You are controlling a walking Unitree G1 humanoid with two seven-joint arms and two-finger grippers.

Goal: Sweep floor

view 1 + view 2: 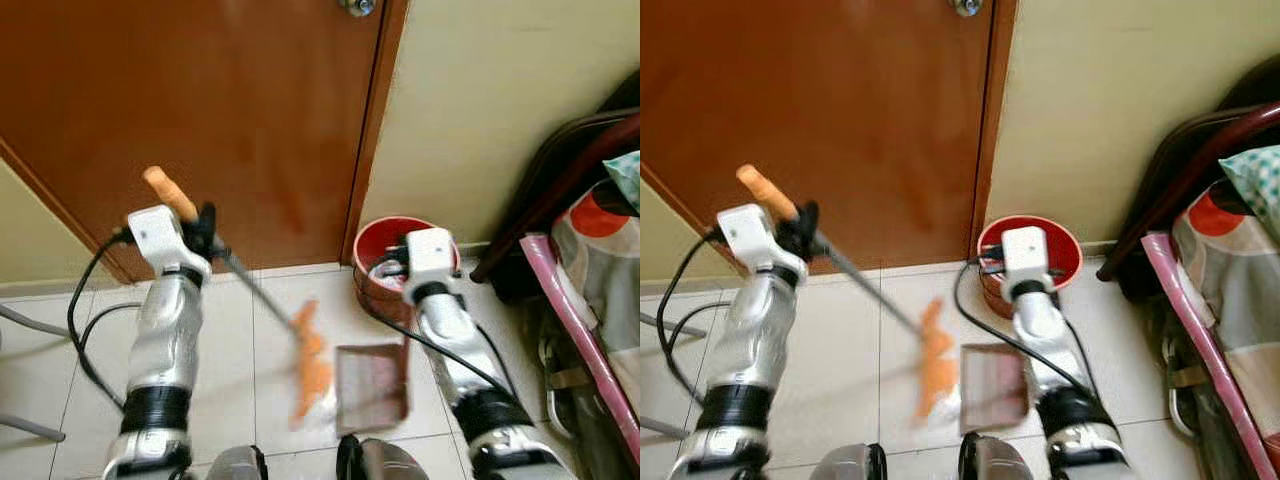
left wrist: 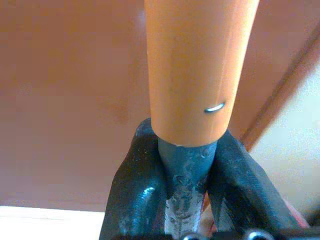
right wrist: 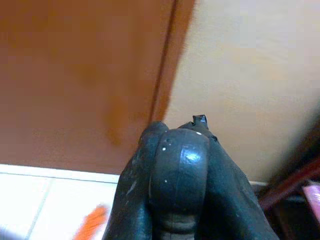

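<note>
Pale floor tiles run up to a brown door. From the left pincer, clamped on the broom's grey shaft just under its orange grip, the long axis slants down and toward the robot's right, ending in blurred orange bristles touching the tiles. Just beside them lies a dustpan, whose black handle the right pincer grips. I judge the coming stroke must push rightward into that pan; a red bucket stands behind
</note>
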